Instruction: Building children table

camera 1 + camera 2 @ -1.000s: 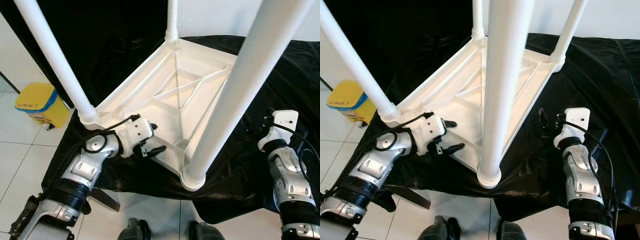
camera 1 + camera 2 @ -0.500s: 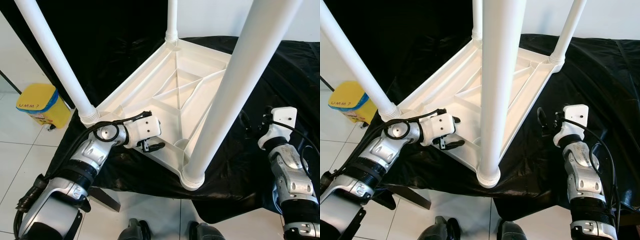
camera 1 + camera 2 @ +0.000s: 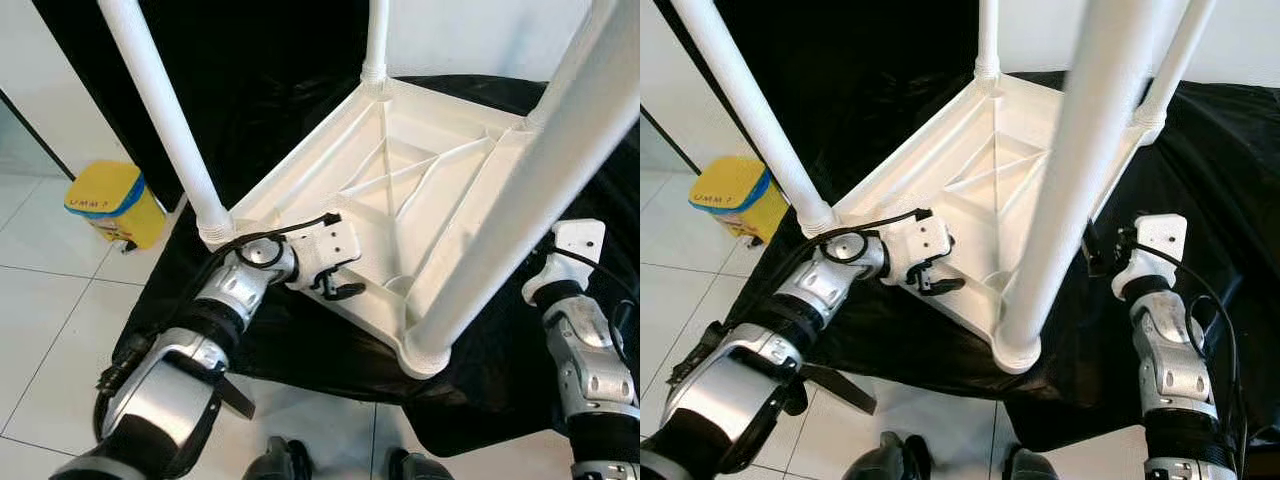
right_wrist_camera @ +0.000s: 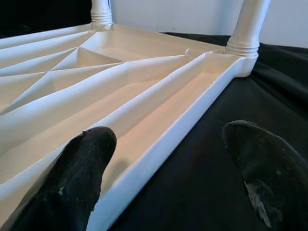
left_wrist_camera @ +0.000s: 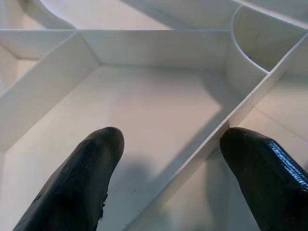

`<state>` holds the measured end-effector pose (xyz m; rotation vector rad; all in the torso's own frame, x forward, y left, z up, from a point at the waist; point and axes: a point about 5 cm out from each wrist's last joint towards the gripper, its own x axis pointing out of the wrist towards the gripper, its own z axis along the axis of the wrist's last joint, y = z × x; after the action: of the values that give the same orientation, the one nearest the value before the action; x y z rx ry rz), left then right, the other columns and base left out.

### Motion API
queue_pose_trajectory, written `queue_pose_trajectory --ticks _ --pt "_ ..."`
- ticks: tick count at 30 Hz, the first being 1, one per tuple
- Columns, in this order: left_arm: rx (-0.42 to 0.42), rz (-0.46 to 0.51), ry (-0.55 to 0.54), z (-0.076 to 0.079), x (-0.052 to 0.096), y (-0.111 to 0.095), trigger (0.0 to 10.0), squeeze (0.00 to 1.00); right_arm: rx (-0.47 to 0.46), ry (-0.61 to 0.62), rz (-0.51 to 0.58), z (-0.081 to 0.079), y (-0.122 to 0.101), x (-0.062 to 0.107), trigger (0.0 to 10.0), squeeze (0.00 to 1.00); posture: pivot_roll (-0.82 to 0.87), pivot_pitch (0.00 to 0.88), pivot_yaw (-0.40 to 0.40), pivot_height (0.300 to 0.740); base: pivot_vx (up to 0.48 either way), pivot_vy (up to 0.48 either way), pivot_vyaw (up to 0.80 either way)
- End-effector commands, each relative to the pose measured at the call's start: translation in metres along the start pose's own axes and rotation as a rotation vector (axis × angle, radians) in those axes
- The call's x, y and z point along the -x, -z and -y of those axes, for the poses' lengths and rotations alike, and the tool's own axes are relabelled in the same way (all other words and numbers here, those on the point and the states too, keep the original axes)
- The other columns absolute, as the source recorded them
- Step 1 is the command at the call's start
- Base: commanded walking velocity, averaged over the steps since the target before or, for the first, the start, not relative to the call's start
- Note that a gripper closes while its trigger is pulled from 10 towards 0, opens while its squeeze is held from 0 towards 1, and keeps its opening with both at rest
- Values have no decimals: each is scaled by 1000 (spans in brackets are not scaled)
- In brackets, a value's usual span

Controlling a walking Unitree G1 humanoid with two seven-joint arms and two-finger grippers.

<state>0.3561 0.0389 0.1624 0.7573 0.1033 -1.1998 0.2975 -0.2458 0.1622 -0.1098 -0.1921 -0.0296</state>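
The white plastic children's table [image 3: 400,190] lies upside down on a black cloth [image 3: 300,340], its ribbed underside facing up. Several white legs stand up from its corners: one at the left [image 3: 165,110], one at the near corner [image 3: 530,200], one at the far corner [image 3: 377,35]. My left gripper [image 3: 340,283] reaches over the near-left rim, open, its fingertips [image 5: 96,159] hovering above a rib [image 5: 211,139] of the underside with nothing held. By the right rim [image 4: 159,154], my right gripper [image 3: 1095,255] is open above the cloth, beside the right corner leg [image 4: 248,24].
A yellow bin with a blue band [image 3: 110,205] stands on the white tile floor [image 3: 50,320] at the left, beside the cloth. A dark backdrop hangs behind the table. The tall near leg stands between my two arms.
My left arm has stretched forward, carrying the gripper from the near-left rim in over the ribbed underside. The whole picture has shifted as the camera moved. The right arm has held its place.
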Motion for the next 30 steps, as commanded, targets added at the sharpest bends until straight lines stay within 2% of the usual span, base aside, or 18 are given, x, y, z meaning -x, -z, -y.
queue_pose_trajectory --ticks 1,6,9,11,13,16,19,24,26,27,30 --pt "43 -65 -372 -7 -6 13 10000 0 -18 15 -7 1 1 3 10000 0 -167 199 71 740 0 0 0" --pt "77 -55 -468 -18 -12 4 10000 0 -28 11 -8 -1 0 6 10000 0 -176 200 72 740 0 0 0" --pt "56 -81 -531 -27 -14 -2 10000 0 -34 23 -16 3 1 11 10000 0 -195 194 75 740 0 0 0" --pt "56 -81 -531 -27 -14 -2 10000 0 -34 23 -16 3 1 11 10000 0 -195 194 75 740 0 0 0" --pt "101 -56 -575 -35 -13 -10 10000 0 -90 41 -40 7 1 15 10000 0 -209 190 78 740 0 0 0" --pt "100 -43 -597 -41 -11 -15 10000 0 -65 51 -24 10 -2 21 10000 0 -224 186 80 740 0 0 0" --pt "95 14 -496 -37 -12 -19 10000 0 -41 -4 -8 8 -7 31 10000 0 -241 182 88 740 0 0 0" --pt "81 23 -465 -35 -14 -20 10000 0 -33 -21 -8 7 -9 34 10000 0 -243 182 90 740 0 0 0" --pt "92 -35 -334 -24 -18 -7 10000 0 -12 -26 -19 12 -10 38 10000 0 -258 187 105 740 0 0 0" --pt "140 -81 -265 -18 -19 1 5176 0 1 -21 -20 14 -13 40 10000 0 -265 192 110 740 0 0 0" --pt "165 -92 -255 -18 -19 3 5176 0 1 -18 -19 14 -14 40 10000 0 -265 192 110 740 0 0 0"
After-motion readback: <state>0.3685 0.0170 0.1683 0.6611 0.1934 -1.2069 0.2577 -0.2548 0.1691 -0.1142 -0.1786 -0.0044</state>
